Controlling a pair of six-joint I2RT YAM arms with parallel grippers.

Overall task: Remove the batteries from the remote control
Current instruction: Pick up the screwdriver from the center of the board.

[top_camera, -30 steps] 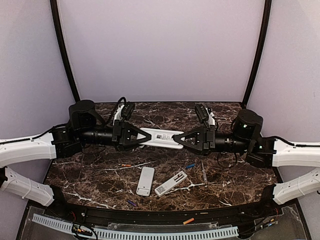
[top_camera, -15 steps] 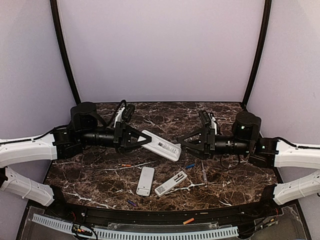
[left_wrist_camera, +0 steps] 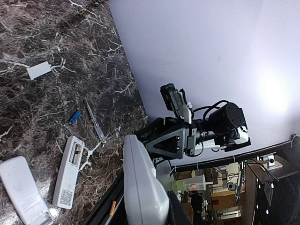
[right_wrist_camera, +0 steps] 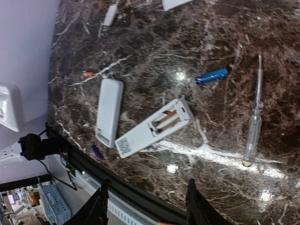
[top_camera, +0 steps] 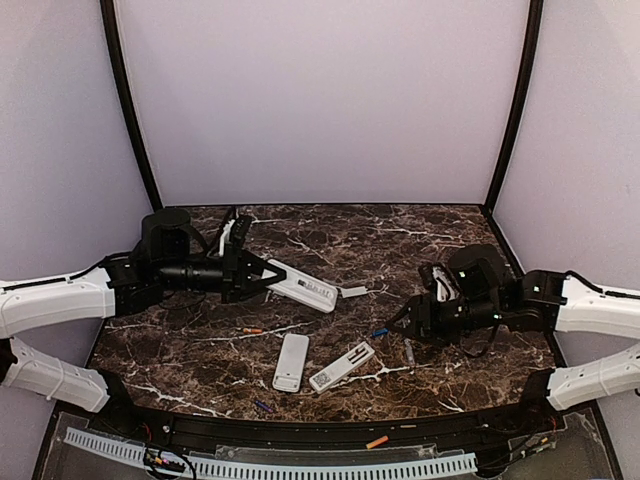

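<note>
The left gripper is pinched on one end of a white remote control. It holds the remote off the dark marble table, with the free end slanting toward the middle. From the left wrist camera only the remote's smooth back shows, so I cannot tell whether any cells sit inside it.

The batteries lie loose on the marble. An orange battery lies below the held remote. A purple battery rests close to the table's front edge. Between these two and a little to the right lies a closed remote, face down. Just beside it is an open remote, tilted, with its compartment uncovered and the metal contacts showing.

A small flat white cover lies on the marble just past the free end of the held remote. A second orange battery sits on the black ledge in front of the table. A blue battery lies just above the open remote's far end, with a thin screwdriver beside it.

The right gripper hangs over this side of the table near the blue battery and screwdriver. Its fingers are spread apart with nothing between them.
</note>
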